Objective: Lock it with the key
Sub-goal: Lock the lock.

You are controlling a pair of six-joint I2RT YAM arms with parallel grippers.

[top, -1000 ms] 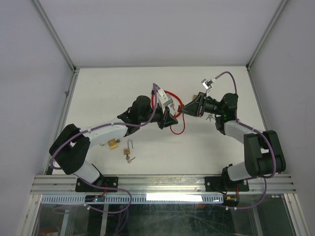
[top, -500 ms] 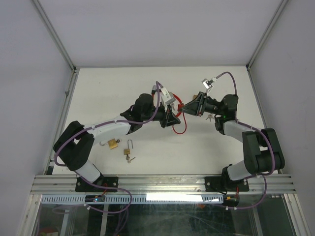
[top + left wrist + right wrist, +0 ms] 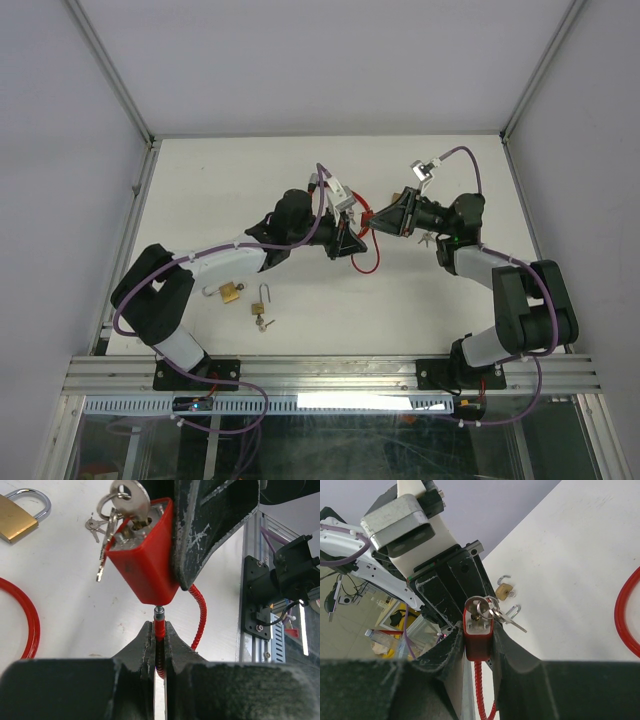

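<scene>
My right gripper [image 3: 479, 636] is shut on the red lock body [image 3: 479, 640] and holds it off the table. A silver key [image 3: 477, 607] on a ring with spare keys sits in the lock's top face. In the left wrist view the lock body [image 3: 145, 565] hangs just above my left gripper [image 3: 158, 630], which is shut on the red cable's end [image 3: 158, 626]. The cable's metal tip meets the lock's underside. From above, the left gripper [image 3: 350, 240] and the right gripper [image 3: 375, 222] are nearly tip to tip, with the red cable [image 3: 365, 265] looping below them.
A brass padlock [image 3: 229, 292] and a small open padlock [image 3: 262, 305] lie near the left arm. Another brass padlock [image 3: 398, 195] and loose keys [image 3: 427, 238] lie by the right arm. Frame rails border the white table [image 3: 250, 180].
My left gripper has barely moved and still holds the cable end up at the lock in the right gripper. The cable loop has drawn in smaller. The right arm has barely moved.
</scene>
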